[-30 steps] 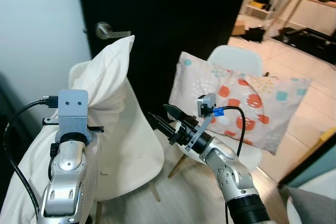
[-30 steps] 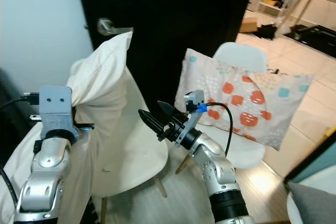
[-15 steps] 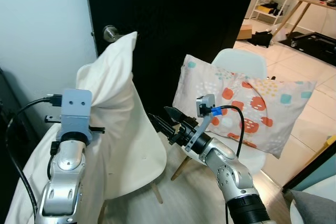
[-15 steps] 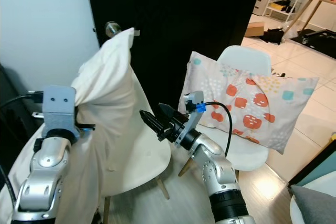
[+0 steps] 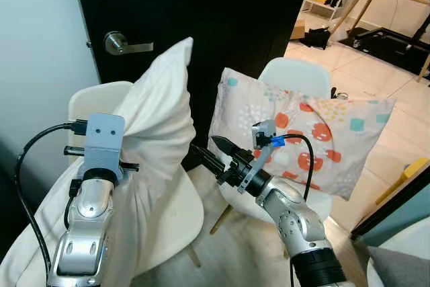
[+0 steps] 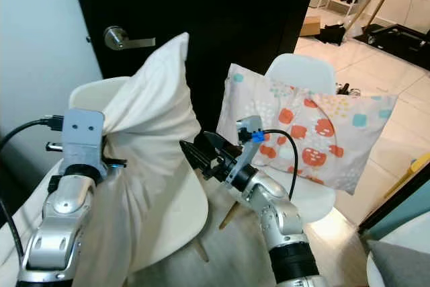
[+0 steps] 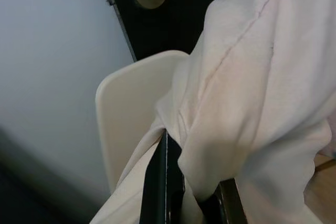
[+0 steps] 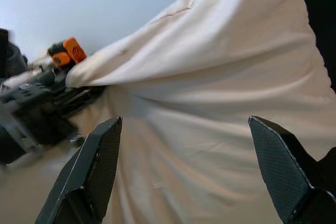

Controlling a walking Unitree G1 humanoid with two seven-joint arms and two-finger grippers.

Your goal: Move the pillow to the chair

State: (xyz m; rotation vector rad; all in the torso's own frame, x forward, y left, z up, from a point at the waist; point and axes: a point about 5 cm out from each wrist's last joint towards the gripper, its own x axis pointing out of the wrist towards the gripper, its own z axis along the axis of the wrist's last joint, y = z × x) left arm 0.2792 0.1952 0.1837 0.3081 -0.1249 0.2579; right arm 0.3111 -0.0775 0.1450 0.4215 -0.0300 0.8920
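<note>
Up high, left claw (image 7: 181,192) gripping pillow (image 5: 158,132).

Plain cream-white pillow (image 5: 158,126), white chairs (image 5: 295,73), black door (image 5: 222,11), second pillow (image 5: 316,136) pale with red, teal spots.

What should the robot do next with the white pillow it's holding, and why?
Probably lower the white pillow onto the near chair. The left hand grips a bunch of its fabric, so it hangs over that seat, while the right hand waits open beside it. The far chair already holds a patterned pillow.
</note>
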